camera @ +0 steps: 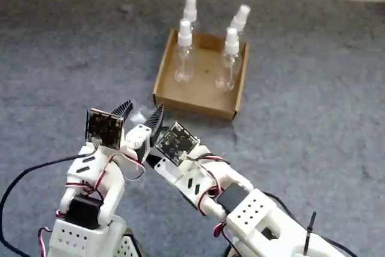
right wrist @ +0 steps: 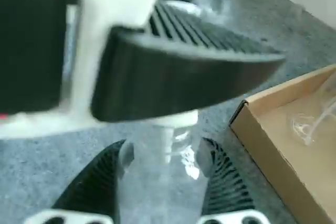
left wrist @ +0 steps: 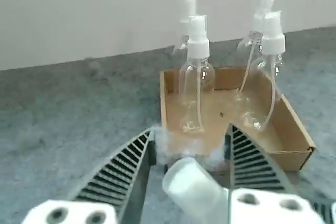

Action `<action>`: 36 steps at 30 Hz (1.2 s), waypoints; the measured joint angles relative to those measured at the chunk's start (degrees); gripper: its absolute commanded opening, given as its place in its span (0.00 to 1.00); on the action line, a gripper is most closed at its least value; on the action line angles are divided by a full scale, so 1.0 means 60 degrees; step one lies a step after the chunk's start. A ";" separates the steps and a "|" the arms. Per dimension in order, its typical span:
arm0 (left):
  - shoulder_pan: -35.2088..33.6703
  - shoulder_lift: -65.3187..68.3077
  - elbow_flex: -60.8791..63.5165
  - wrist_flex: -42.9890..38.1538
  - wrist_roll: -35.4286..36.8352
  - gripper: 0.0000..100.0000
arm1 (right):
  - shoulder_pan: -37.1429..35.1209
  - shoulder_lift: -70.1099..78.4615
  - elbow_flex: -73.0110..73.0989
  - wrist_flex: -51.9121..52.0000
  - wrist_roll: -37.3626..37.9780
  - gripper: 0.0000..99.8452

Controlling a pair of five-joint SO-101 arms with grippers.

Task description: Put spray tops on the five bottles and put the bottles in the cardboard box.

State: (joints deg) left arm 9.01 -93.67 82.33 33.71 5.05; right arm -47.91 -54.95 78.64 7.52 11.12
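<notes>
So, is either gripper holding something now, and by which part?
The right gripper holds the clear bottle by its body. Whether the left gripper grips the white spray top cannot be told.

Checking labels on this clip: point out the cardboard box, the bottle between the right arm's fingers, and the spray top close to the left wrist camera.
cardboard box [camera: 195,105], high view, near wall.
bottle [right wrist: 160,182], right wrist view, clear body.
spray top [left wrist: 191,184], left wrist view, side of the white cap.
</notes>
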 measured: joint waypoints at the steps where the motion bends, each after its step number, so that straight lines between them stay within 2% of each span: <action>1: 0.0000 0.0000 0.0000 0.0000 0.0000 0.19 | 0.0000 0.0000 0.0000 0.0000 0.0000 0.00; 9: -0.0029 -0.0029 -0.0161 0.0015 0.0000 0.19 | 0.0000 0.0000 0.0000 0.0000 0.0000 0.00; 15: -0.1055 -0.0029 -0.1187 0.0703 0.0000 0.19 | 0.0000 0.0000 0.0000 0.0000 0.0000 0.00; 24: -0.1495 -0.0029 -0.1421 0.0689 0.0000 0.19 | 0.0000 0.0000 0.0000 0.0000 0.0000 0.00; 27: -0.1495 -0.0029 -0.1436 0.0161 0.0000 0.19 | 0.0000 0.0000 0.0000 0.0000 0.0000 0.00; 36: -0.1582 0.2374 -0.1524 -0.0293 0.0015 0.19 | 0.0000 0.0000 0.0015 0.0000 0.0000 0.00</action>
State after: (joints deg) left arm -0.48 -79.43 73.19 31.96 5.14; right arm -47.91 -54.95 78.73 7.52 11.12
